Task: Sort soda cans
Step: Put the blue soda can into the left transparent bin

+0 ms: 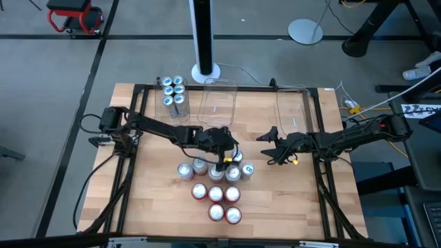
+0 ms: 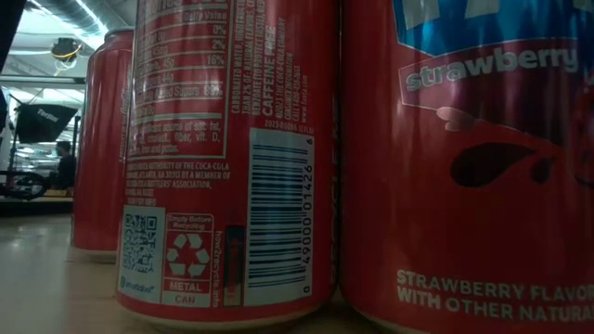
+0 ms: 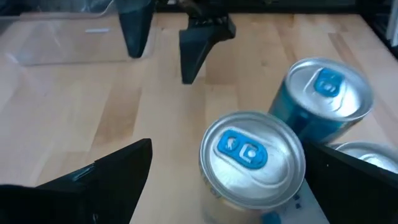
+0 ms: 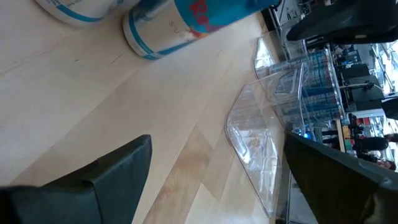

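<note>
Writing on cans: in the low view, a red can (image 2: pixel 464 167) reads "strawberry" and "STRAWBERRY FLAVOR WITH OTHER NATURAL"; the red can (image 2: pixel 227 153) beside it carries a barcode, a QR code, "METAL CAN" and "CAFFEINE FREE".
Landmark: the loose cluster of soda cans (image 1: pixel 215 184) at the middle of the wooden table (image 1: pixel 158 207).
Cluster: silver-topped cans, the red ones on its near side.
Containers: three clear tubs stand beyond the cluster at the table's far edge. The left tub (image 1: pixel 173 96) holds six teal-blue cans; the middle tub (image 1: pixel 218 103) and right tub (image 1: pixel 294 109) look empty.
Left gripper (image 1: pixel 224 160): above the cluster's far edge, fingers spread wide on either side of a blue-tabbed can (image 3: pixel 252 158), gripping nothing.
Right gripper (image 1: pixel 270 146): right of the cluster, wide open, holding nothing.
</note>
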Robot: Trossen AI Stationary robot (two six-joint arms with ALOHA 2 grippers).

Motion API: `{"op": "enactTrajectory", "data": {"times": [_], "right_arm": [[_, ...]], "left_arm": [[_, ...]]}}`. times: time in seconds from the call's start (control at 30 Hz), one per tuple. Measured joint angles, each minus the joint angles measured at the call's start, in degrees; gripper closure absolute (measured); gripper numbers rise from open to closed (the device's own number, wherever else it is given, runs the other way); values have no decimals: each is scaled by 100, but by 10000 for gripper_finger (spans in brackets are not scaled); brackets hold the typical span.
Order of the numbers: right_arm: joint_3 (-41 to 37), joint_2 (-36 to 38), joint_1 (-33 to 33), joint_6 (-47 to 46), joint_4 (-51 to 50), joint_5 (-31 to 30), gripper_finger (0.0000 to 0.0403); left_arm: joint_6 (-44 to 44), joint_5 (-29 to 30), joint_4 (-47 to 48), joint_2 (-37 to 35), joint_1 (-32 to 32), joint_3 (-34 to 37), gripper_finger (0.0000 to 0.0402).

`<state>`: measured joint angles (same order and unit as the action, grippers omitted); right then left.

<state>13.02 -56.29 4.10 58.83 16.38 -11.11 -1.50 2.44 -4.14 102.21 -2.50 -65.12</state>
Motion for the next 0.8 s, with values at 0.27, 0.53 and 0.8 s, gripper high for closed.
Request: {"op": "enactTrajectory", "data": {"times": [0.27, 0.53, 0.8], "right_arm": [[0, 0, 1, -1, 0, 0, 36], [0, 0, 0, 0, 0, 0, 36], [-2, 0, 0, 0, 0, 0, 36]], "left_arm": [[25, -2, 100, 0, -20, 0, 11], [173, 206, 48, 0, 85, 0, 11], [221, 113, 54, 0, 74, 0, 11]]}}
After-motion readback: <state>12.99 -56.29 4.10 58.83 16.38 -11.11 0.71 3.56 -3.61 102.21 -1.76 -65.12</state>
